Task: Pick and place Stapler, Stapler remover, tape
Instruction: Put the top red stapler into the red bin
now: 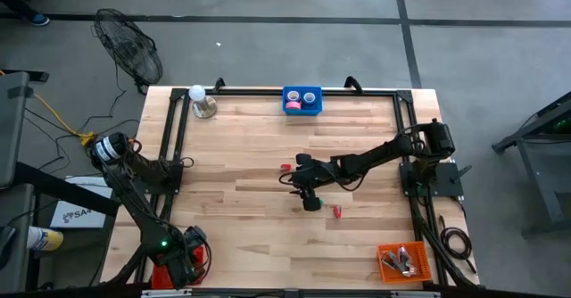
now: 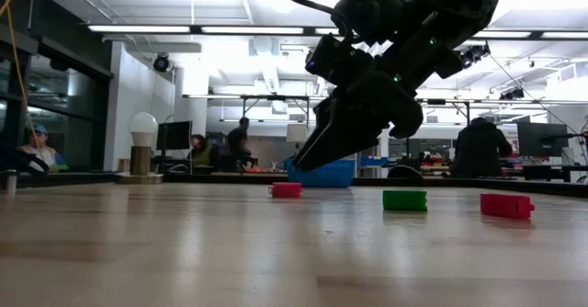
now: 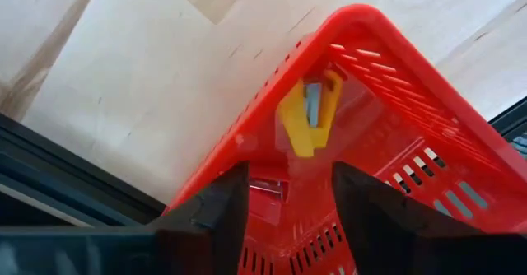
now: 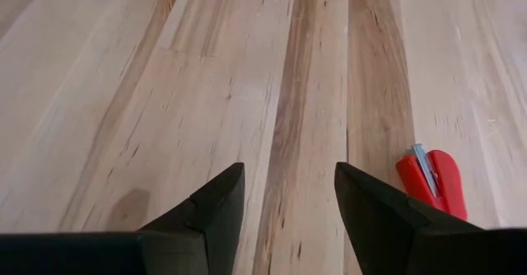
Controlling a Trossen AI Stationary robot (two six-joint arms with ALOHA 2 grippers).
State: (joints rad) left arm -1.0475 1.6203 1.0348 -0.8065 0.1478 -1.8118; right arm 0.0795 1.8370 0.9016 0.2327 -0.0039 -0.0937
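Observation:
My left gripper (image 3: 288, 205) stands open at the table's near left corner, pointing down into a red basket (image 3: 428, 102). A yellow staple remover (image 3: 309, 114) lies in that basket beyond the fingertips. My right gripper (image 4: 288, 197) hangs open over bare wood at mid-table (image 1: 310, 200), slanting down. A red staple remover (image 4: 432, 180) lies on the table just beside it (image 1: 337, 211). Small red (image 2: 287, 189) and green (image 2: 404, 199) stapler-like pieces also rest on the table. Tape rolls (image 1: 293, 107) sit in a blue bin (image 1: 302, 90) at the far edge.
An orange basket (image 1: 406, 260) with small items stands at the near right corner. A lamp with a white bulb (image 1: 201, 102) stands at the far left. A black frame rail (image 1: 268, 89) runs around the table. Bare wood lies between the two arms.

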